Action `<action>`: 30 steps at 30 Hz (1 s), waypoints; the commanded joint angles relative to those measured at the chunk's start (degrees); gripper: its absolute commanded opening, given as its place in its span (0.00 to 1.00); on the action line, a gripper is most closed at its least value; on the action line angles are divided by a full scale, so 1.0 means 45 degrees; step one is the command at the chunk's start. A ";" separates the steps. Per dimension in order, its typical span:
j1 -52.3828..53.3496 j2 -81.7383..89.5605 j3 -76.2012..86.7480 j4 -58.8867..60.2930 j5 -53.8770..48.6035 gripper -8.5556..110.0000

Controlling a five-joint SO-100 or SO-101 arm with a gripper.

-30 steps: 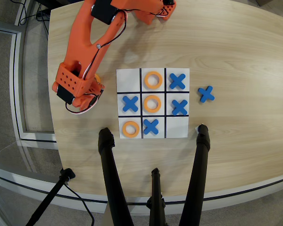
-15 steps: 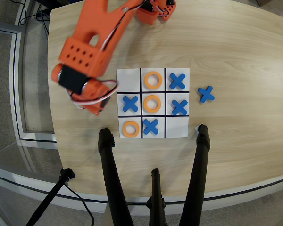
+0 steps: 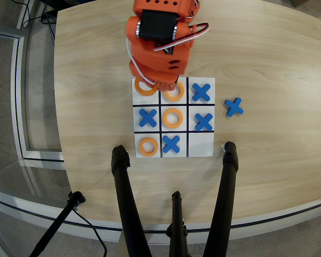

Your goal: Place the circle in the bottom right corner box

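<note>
above the grid sheet [image 3: 174,155], your gripper [image 3: 161,84] hangs over the top row, between two rings; whether its jaws are open or closed, you cannot tell. the circle [image 3: 174,91] lies in the sheet's top-middle cell. it looks light, stiff and flat: pinch across its band. the bottom right corner box [image 3: 201,144] is empty.

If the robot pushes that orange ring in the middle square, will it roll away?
Probably not. The middle orange ring lies flat on the grid sheet, so it would likely slide rather than roll. It looks thin and keeps a neat round shape, so it is probably stiff and light. Being so flat, it may be tricky to pinch from above.
</note>
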 commanded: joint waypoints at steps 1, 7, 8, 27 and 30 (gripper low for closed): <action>-0.0293 0.0137 0.0391 -0.0781 0.0078 0.07; 0.0156 -0.1836 0.0469 -0.3008 0.0000 0.07; 0.0234 -0.2168 0.0469 -0.3320 -0.0020 0.07; 0.0879 -0.5391 0.0957 -0.5879 -0.0215 0.07; 0.1016 -0.5625 0.0840 -0.6035 -0.0312 0.07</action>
